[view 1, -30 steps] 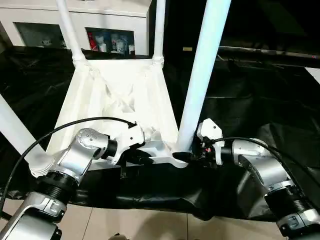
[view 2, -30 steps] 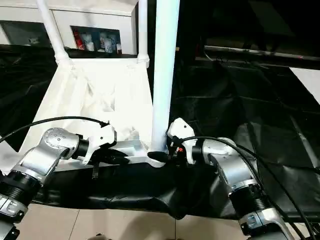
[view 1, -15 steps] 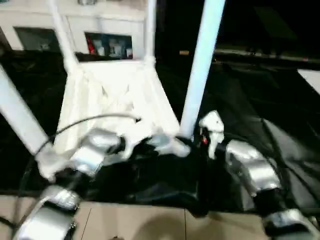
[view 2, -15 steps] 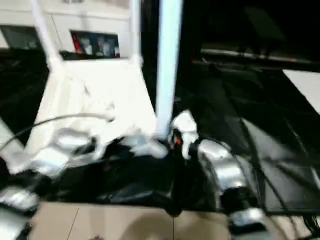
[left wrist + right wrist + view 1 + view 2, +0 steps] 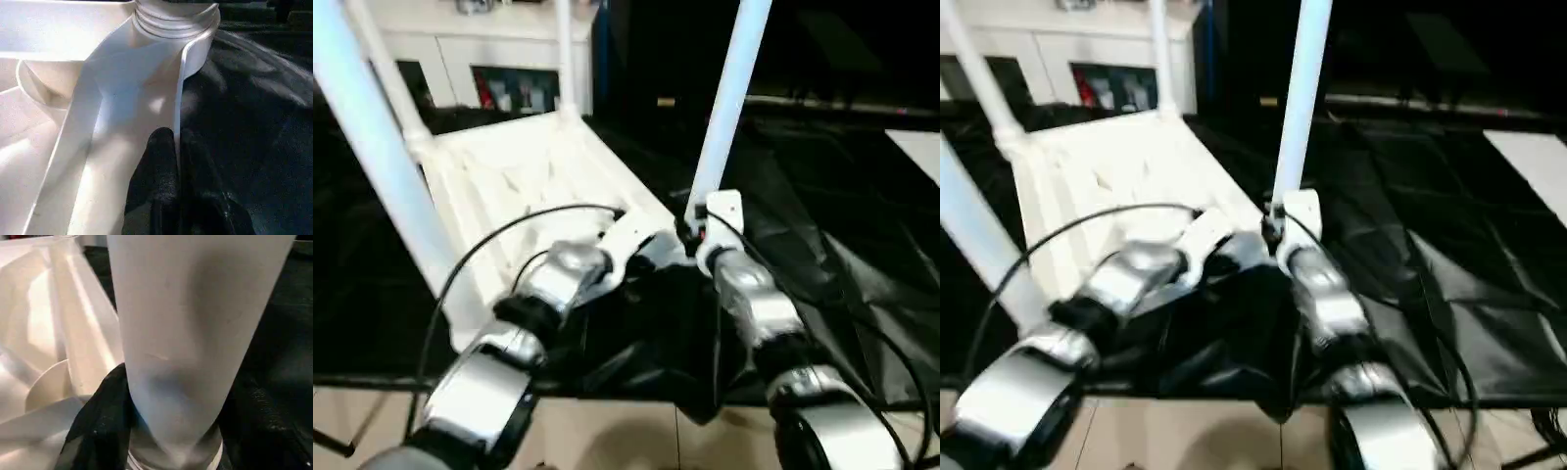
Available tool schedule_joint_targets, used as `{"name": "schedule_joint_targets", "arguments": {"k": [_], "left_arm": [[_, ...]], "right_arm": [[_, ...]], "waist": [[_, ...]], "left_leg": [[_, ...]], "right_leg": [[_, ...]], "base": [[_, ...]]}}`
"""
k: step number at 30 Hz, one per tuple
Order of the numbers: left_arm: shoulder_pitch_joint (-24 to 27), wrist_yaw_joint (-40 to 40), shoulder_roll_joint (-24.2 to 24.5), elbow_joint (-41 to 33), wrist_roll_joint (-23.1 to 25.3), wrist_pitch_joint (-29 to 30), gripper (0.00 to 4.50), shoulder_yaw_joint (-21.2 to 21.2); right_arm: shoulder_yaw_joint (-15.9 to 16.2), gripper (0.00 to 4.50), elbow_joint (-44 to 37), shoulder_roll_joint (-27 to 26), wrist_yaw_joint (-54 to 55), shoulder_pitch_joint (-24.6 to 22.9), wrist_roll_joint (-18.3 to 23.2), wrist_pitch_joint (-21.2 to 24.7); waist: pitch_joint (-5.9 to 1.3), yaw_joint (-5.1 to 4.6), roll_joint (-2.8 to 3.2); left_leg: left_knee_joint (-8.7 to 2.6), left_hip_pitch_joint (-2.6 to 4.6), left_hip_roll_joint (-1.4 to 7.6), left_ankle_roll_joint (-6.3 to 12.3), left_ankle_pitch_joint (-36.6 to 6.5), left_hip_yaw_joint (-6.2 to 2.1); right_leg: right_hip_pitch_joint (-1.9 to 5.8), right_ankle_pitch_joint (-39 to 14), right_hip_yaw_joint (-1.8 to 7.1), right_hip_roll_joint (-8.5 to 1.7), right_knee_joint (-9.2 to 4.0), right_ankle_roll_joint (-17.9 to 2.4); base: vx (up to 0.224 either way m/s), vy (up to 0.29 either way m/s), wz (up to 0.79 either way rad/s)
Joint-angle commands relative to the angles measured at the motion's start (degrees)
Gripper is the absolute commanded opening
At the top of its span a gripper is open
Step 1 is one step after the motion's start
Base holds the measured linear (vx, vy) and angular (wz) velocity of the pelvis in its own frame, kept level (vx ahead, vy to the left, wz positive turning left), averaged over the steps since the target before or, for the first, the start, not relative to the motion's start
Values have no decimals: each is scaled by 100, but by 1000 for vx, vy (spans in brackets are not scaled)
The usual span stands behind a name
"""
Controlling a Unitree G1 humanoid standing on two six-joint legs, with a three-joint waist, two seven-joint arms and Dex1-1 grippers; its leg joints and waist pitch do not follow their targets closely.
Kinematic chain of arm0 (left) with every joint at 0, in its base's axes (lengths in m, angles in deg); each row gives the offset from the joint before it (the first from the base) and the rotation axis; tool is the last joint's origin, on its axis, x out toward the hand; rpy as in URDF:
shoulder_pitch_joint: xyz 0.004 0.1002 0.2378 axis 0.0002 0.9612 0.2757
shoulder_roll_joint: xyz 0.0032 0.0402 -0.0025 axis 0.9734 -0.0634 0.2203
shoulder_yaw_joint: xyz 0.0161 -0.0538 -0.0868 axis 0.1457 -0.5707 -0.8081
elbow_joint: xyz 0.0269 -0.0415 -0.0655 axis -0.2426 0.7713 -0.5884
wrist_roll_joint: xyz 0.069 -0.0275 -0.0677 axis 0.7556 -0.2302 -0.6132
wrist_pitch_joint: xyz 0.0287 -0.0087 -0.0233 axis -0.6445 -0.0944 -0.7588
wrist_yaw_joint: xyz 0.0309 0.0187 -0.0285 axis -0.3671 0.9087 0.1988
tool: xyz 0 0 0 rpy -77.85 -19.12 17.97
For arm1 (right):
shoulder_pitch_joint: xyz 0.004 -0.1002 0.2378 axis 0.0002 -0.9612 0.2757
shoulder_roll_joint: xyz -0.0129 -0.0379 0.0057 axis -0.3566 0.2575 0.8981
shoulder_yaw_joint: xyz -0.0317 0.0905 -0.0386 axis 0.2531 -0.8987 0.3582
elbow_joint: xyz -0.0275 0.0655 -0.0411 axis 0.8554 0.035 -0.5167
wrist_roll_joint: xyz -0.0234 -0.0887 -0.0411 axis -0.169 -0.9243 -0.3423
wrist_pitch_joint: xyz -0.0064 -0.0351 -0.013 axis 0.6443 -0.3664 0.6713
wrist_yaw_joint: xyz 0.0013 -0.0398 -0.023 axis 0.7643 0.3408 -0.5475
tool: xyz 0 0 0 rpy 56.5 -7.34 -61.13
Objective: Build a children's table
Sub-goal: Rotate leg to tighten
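The children's table lies upside down, its white ribbed underside (image 5: 509,166) facing up and white tube legs standing from the corner sockets. My left gripper (image 5: 656,257) is at the near right corner. In the left wrist view its black fingers (image 5: 161,161) are shut on the thin rim wall (image 5: 180,88) just below the socket. My right gripper (image 5: 691,233) is at the base of the near right leg (image 5: 726,108). The right wrist view has that leg (image 5: 195,333) between the fingers (image 5: 100,426), which press against it. Another leg (image 5: 382,166) rises at the near left.
A black cloth (image 5: 842,225) covers the surface under and around the table. A white glass-door cabinet (image 5: 499,59) stands behind it. Pale floor tiles (image 5: 607,441) show at the near edge. A black cable (image 5: 509,235) loops over my left forearm.
The table has turned on the cloth, while the head view has barely shifted. Both grippers remain at the table's near right corner, the right one still at the leg's base.
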Motion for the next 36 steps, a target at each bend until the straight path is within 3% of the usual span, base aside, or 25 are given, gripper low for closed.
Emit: {"name": "schedule_joint_targets", "arguments": {"k": [1,5,8,9,10,11,12,14,17,19,22,24,25,27,30,36], "left_arm": [[-263,1067,70,55,-105,-242,0,-462],[-212,819,108,55,-92,-440,0,-384],[-166,554,152,46,-53,-649,0,-320],[-97,342,212,-61,-60,-636,0,-296],[-24,159,263,-189,-80,-683,0,-273],[-24,159,263,-189,-80,-683,0,-273],[20,35,296,-260,-89,-733,0,-259],[101,-164,378,-401,-82,-802,0,-208],[417,-798,710,-915,-116,-857,0,-81],[482,-941,778,-1007,-135,-865,0,-72],[923,-2248,1149,-1650,-510,-1345,0,89],[1048,-2576,1276,-1843,-579,-1365,0,162],[1112,-2741,1347,-1938,-609,-1367,0,205],[1285,-3042,1479,-2274,-696,-1198,0,229],[1519,-3580,1697,-2808,-866,-979,0,317],[1541,-3622,1728,-2883,-831,-960,0,270]], "right_arm": [[152,201,211,-432,-137,-82,91,48],[130,201,212,-395,-315,-17,135,-49],[162,270,170,-280,-545,1,74,-294],[208,272,-7,-144,-786,-56,68,-328],[231,279,-174,-32,-904,-117,70,-294],[231,291,-174,-32,-904,-117,70,-294],[226,304,-267,33,-980,-151,56,-288],[266,317,-476,183,-1160,-235,30,-285],[595,335,-1368,933,-2489,-638,129,-22],[682,356,-1525,1107,-2820,-725,144,10],[936,371,-2019,1838,-4023,-1017,162,9],[978,393,-2178,2006,-4368,-1080,264,88],[1031,405,-2272,2111,-4571,-1120,302,94],[1188,427,-2580,2377,-4985,-1239,340,258],[1343,427,-2839,2538,-5475,-1326,468,303],[1559,427,-3106,2563,-6023,-1409,558,544]], "waist": [[-379,18,-32],[-381,36,-40],[-413,61,-47],[-415,77,-47],[-411,29,-50],[-414,36,-33],[-425,17,-38],[-426,21,-47],[-421,53,-47],[-421,54,-44],[-399,92,-58],[-397,99,-57],[-392,131,-38],[-374,190,-34],[-368,234,-42],[-349,266,-54]], "left_leg": [[-429,10,66,234,-1601,-25],[-413,8,65,282,-1452,-1],[-402,-5,69,344,-1149,14],[-398,-28,65,444,-1002,21],[-422,-110,75,460,-889,-13],[-420,-105,83,456,-850,-17],[-395,-56,89,451,-808,-3],[-390,-49,93,469,-754,4],[-373,-57,107,719,-596,18],[-365,-46,112,722,-711,33],[-372,-47,141,692,-854,34],[-378,-28,148,645,-939,40],[-372,13,157,611,-1008,57],[-390,24,173,563,-1062,60],[-407,14,194,454,-1154,53],[-414,6,169,334,-1375,44]], "right_leg": [[248,-2418,212,-310,-443,-682],[260,-2090,244,-304,-376,-865],[298,-1727,257,-310,-326,-966],[323,-1514,254,-301,-297,-1016],[384,-1478,238,-299,-265,-983],[385,-1476,236,-307,-280,-969],[343,-1343,255,-298,-270,-1050],[350,-1212,261,-295,-250,-1149],[370,-755,264,-266,-199,-1318],[331,-903,282,-287,-212,-1309],[328,-1105,288,-298,-235,-1295],[306,-1231,296,-295,-236,-1276],[261,-1335,307,-291,-259,-1262],[258,-1387,306,-290,-250,-1264],[257,-1567,311,-306,-240,-1158],[229,-2092,311,-304,-302,-898]], "base": [[0,0,0],[0,0,0],[0,0,0],[0,0,0],[0,0,0],[0,0,0],[0,0,0],[0,0,0],[0,0,0],[0,0,0],[0,0,0],[0,0,0],[0,0,0],[0,0,0],[0,0,0],[0,0,0]]}}
